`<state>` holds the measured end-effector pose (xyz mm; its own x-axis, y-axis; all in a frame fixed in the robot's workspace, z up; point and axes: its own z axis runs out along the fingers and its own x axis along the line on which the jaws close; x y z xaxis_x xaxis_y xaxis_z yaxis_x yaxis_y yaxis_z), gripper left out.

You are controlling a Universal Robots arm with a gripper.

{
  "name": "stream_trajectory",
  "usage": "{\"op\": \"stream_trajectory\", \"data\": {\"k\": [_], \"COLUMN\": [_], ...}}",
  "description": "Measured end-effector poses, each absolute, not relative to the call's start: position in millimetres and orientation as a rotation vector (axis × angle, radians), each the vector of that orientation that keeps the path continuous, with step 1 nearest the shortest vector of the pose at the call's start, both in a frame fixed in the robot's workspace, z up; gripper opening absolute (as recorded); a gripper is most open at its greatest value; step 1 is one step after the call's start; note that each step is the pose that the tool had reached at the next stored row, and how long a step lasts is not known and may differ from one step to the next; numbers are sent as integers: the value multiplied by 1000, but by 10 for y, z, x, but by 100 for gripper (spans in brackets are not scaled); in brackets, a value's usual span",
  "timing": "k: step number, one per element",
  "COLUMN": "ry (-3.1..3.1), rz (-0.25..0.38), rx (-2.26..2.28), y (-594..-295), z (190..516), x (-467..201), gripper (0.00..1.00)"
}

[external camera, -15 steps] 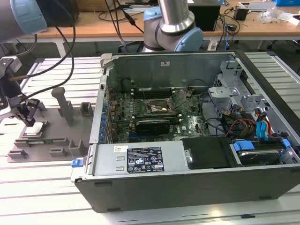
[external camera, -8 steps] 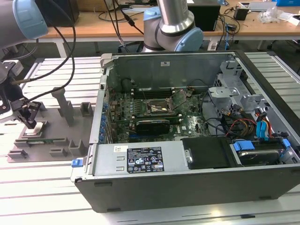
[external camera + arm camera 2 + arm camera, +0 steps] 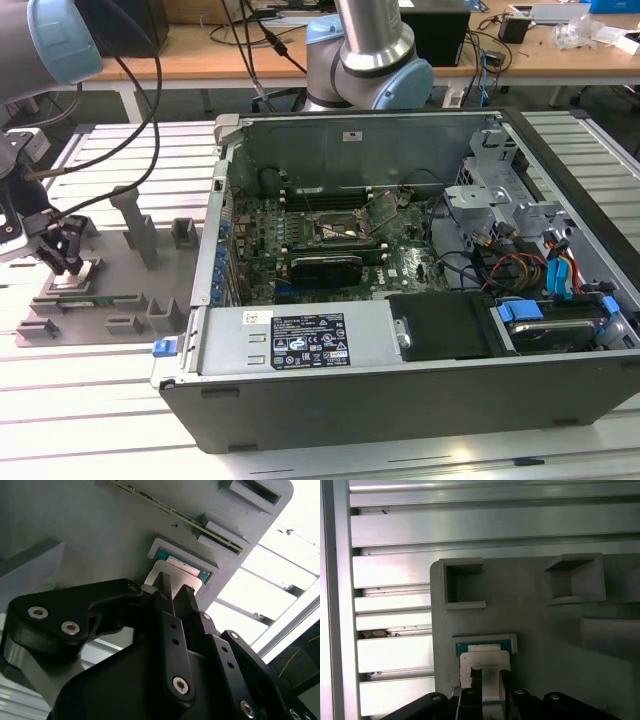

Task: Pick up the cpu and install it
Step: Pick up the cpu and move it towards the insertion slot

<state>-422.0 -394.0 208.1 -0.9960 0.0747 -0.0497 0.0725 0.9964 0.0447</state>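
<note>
Tool (image 3: 175,587) sits low, straight above the cpu (image 3: 182,567). We can't tell whether its nearly closed jaws are pinching the chip: its own black body covers the contact in both wrist views. Cpu lies flat, silver top up, in a shallow square pocket of the grey tray (image 3: 100,530). Its green rim shows along the pocket edge, so we read it as seated, not lifted. The pocket likely holds the chip square at a known spot for a top-down pick. About half the chip is hidden behind the tool, so we can't check its orientation. A thin strip (image 3: 170,510) stands on edge in a slot just past the pocket; we can't make out what it is. Tray rests on the slatted desk (image 3: 100,400) at the exterior view's left, where the cpu is just a pale patch under the tool. Right beside the tray, toward the exterior view's right, the computer case (image 3: 300,400) lies on its side, panel off, board facing up. We take that as set up for a drop-in from above. Socket (image 3: 335,228) is a dark square frame mid-board; empty or not, latch up or not, we can't say. Arm (image 3: 370,45) base stands behind the case, its upper part cut off by the frame.
</note>
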Motion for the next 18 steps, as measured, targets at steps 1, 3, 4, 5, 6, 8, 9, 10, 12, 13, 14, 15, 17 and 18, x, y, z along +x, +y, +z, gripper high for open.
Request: {"op": "stream_trajectory", "data": {"k": [1,3,4,5,6,8,9,10,12,13,14,15,17,18], "ry": [3087,3087,3087,3087,3087,3087,3087,3087,3088,3088,3087,3087,3088,3088], "rz": [66,66,66,66,66,66,66,66,67,68,71,73,77,78], "rx": [114,114,113,113,113,113,113,113,112,112,112,112,110,110], "y": [-3940,-3940,-3940,-3940,-3940,-3940,-3940,-3940,-3940,-3940,-3939,-3939,-3938,-3938], "z": [2081,2081,2080,2071,2062,2038,2013,2002,1977,1970,1961,1957,1948,1945], "x": [-4220,-4220,-4220,-4220,-4220,-4222,-4223,-4223,-4225,-4226,-4227,-4228,-4229,-4230], "gripper": [29,42,60,60,60,60,60,60,60,60,60,60,60,60]}}
